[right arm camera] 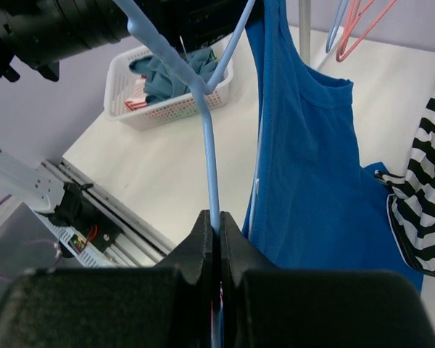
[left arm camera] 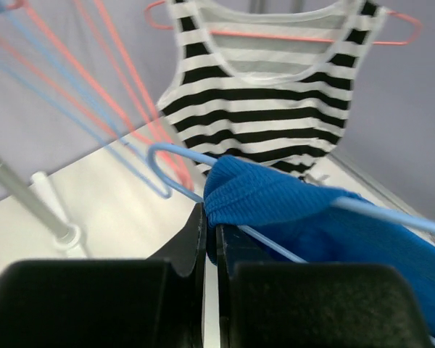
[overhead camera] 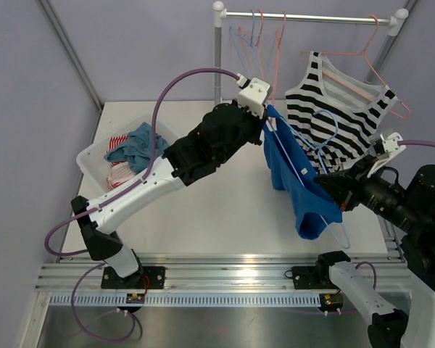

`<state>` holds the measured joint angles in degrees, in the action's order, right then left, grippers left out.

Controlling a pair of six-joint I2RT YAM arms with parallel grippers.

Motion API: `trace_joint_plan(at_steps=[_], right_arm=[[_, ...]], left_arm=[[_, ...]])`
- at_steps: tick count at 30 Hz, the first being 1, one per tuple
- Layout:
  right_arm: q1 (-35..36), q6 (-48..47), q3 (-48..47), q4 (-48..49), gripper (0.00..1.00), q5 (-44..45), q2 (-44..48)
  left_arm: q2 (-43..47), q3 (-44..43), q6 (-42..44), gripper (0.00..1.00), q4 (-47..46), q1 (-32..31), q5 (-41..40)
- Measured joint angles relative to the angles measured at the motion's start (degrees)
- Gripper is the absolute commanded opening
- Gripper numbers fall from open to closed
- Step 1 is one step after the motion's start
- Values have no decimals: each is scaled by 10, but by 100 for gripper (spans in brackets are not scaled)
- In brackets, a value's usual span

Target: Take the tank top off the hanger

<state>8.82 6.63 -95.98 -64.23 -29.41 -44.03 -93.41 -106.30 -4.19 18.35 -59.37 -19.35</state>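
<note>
blue ribbed fabric fills the lower right of my left wrist view: the blue tank top [overhead camera: 293, 174] is draped over a thin light blue hanger [right arm camera: 209, 145], held in the air above the white table [overhead camera: 225, 210], just in front of the metal clothes rack [overhead camera: 304, 16]. my left gripper [left arm camera: 210, 225] has its fingers pressed together on the upper edge of the blue tank top, near a shoulder, with the light blue hanger's end corner curling just beyond the tips. my right gripper [right arm camera: 217, 221] is squeezed tight on the light blue hanger's rod, lower down and on the right side, and the garment hangs beside it. from above, the blue tank top slopes down from the left gripper towards the right one, its lower end bunched near the hanger's bottom corner. behind it, a black and white striped tank top [overhead camera: 341, 109] hangs on a pink hanger [overhead camera: 370, 65] from the rack. a white perforated plastic basket [overhead camera: 94, 156] with crumpled clothes sits at the table's left side, well apart from both grippers.
</note>
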Motion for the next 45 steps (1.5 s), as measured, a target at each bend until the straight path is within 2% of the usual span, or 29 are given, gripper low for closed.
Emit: trace_joint_plan(at_steps=[8, 14, 18, 23, 28, 37, 39, 41, 45], right_arm=[[143, -49, 17, -7, 0, 1, -23], [168, -70, 17, 27, 0, -37, -15], [168, -52, 43, 111, 0, -63, -5], [170, 27, 210, 339, 0, -113, 33], [170, 112, 319, 552, 0, -128, 7], [171, 247, 441, 1047, 0, 15, -103], [170, 250, 444, 1074, 0, 47, -120], [171, 235, 408, 996, 0, 76, -121], [170, 191, 251, 763, 0, 148, -123]], left_arm=[[101, 101, -50, 0, 36, 67, -107], [223, 127, -68, 0, 67, 110, -137], [276, 127, -74, 0, 89, 124, -133], [306, 159, -80, 0, 108, 134, -89], [336, 241, -83, 0, 125, 140, -6], [359, 428, -95, 0, 108, 140, 252], [355, 462, -103, 6, 112, 135, 271], [349, 469, -111, 13, 134, 130, 259], [351, 468, -123, 60, 157, 123, 200]])
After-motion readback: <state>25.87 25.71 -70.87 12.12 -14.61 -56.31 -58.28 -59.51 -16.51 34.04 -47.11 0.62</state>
